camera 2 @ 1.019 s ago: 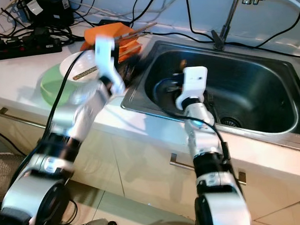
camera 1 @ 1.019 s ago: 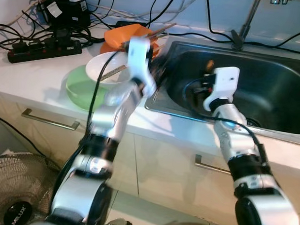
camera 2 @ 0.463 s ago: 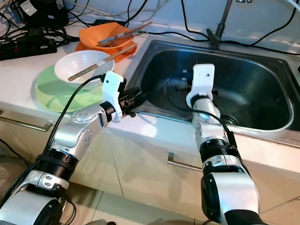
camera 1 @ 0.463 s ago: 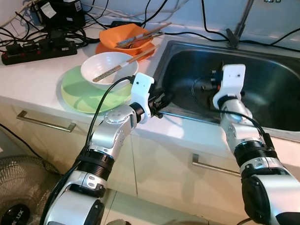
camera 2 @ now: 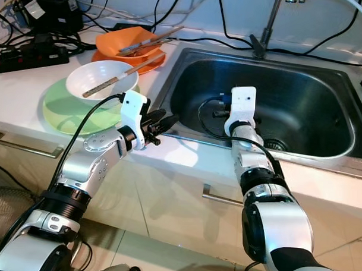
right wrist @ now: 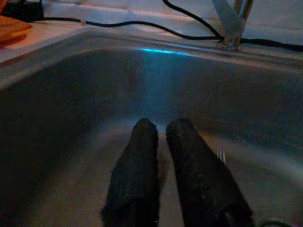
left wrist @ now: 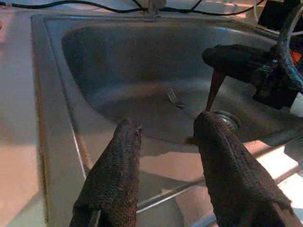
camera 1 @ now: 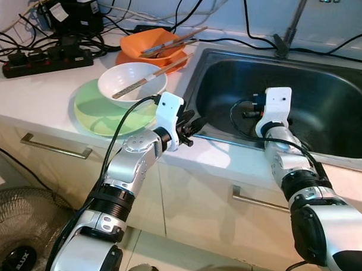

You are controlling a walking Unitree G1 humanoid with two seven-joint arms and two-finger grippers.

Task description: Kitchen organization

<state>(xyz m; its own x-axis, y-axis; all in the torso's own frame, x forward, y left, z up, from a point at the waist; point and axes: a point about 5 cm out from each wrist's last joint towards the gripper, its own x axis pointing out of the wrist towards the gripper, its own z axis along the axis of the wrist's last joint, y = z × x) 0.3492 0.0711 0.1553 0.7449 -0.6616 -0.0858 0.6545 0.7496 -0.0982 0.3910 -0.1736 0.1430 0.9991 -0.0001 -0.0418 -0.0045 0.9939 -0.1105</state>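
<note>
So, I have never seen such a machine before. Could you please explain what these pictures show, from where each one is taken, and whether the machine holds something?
It is a humanoid robot standing at a kitchen counter. Two pictures come from the two eyes of a camera on its head, looking down at its own silver arms. The other two come from cameras on its wrists, looking along each gripper's two black fingers.

On the counter lie a white bowl with a chopstick in it, standing on a green plate, and an orange bowl with more chopsticks. A black power strip with cables lies further back. A steel sink is on the right, and a fork lies on its bottom.

The left gripper hovers open at the sink's edge, holding nothing. The right gripper reaches into the sink with fingers nearly together, holding a brown utensil.
</note>
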